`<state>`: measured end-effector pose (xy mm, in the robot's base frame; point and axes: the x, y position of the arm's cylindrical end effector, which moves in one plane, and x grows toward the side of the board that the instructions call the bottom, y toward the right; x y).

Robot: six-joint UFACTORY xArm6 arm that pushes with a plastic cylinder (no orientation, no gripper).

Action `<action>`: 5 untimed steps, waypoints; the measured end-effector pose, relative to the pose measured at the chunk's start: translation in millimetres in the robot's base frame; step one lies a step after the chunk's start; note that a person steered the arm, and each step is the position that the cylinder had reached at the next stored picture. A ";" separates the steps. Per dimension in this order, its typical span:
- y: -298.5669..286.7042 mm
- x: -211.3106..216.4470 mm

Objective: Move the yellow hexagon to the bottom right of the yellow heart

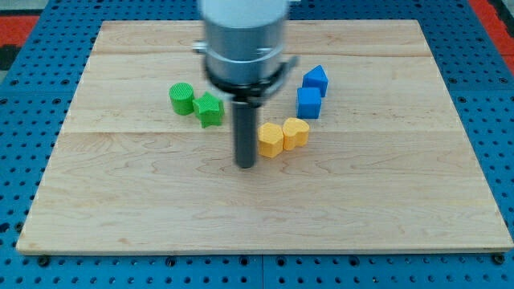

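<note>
The yellow hexagon (271, 140) lies near the middle of the wooden board (377, 201). The yellow heart (296, 132) touches it on its right, slightly higher in the view. My tip (245, 165) rests on the board just left of the hexagon and slightly below it, with a narrow gap between them. The rod rises from there to the grey arm body (243, 40) at the view's top.
A green cylinder (182, 99) and a green star (209, 109) sit to the upper left of my tip. Two blue blocks (315, 79) (309, 103) stand above the yellow heart. A blue pegboard (490, 96) surrounds the board.
</note>
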<state>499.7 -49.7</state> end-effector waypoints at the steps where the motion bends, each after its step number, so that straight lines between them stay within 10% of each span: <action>1: -17.3 -17.4; 5: 79.4 -55.1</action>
<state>444.6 29.8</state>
